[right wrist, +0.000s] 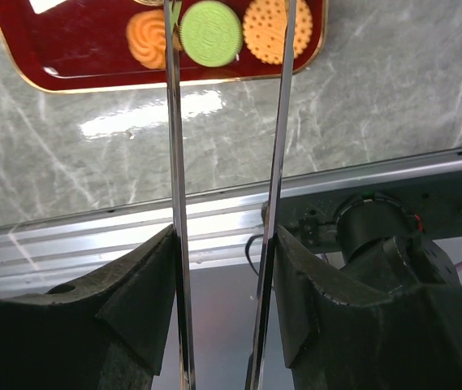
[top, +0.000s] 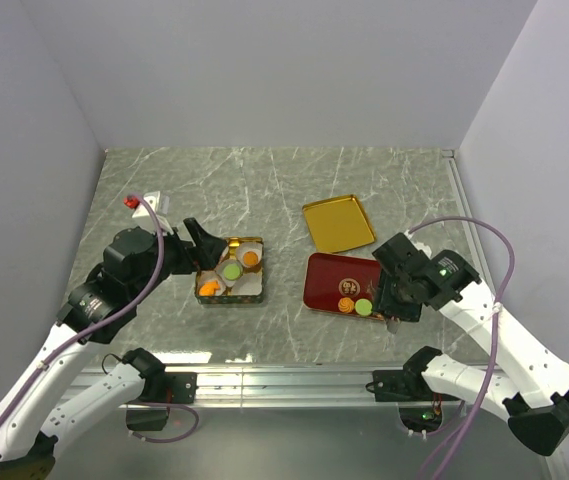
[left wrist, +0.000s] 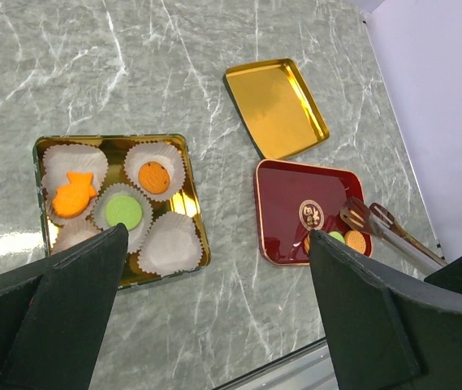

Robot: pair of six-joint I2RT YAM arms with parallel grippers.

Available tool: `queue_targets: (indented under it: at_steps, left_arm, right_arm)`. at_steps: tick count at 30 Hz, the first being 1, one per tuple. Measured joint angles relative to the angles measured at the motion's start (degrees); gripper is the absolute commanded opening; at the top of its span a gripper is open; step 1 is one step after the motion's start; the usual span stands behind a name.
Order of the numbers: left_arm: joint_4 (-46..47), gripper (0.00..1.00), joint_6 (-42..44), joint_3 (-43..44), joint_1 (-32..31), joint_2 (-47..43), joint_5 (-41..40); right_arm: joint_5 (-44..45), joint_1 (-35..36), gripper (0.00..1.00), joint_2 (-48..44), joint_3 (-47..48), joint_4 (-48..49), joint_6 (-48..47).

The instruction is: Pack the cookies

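- Right gripper [right wrist: 224, 268] is clamped on metal tongs [right wrist: 174, 122], blades reaching over the red tray [right wrist: 68, 49].
- Left gripper [left wrist: 218, 236] hangs wide apart, empty, above the gold tin [left wrist: 109, 138].
- Cookies [right wrist: 211, 32]: several on the tray, three in the tin's paper cups [left wrist: 170, 244].
- Probably light, stiff and crumbly, so pinch gently across the edges.

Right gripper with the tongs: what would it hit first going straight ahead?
Probably the green cookie on the red tray, or the dotted orange cookie beside it: both lie between the right gripper's tongs. Depth is unclear.
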Motion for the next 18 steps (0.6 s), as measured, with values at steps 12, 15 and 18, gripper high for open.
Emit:
queue_targets:
  at_steps: [12,15,18]
  left_arm:
    - [-0.04,0.99,0.0,-0.85,0.0,-0.9,-0.02]
    - [-0.02,0.99,-0.02,-0.92,0.0,-0.9,-0.02]
    - [-0.02,0.99,-0.02,-1.22,0.0,-0.9,-0.02]
  right_arm:
    - [0.39,-0.98,0.55,-1.11,-3.48,0.07,0.0]
    - [0.37,-1.03,0.56,-1.29,-4.28,0.04,-0.02]
    - [0.37,-1.05,0.56,-1.31,-4.5,0.09,-0.17]
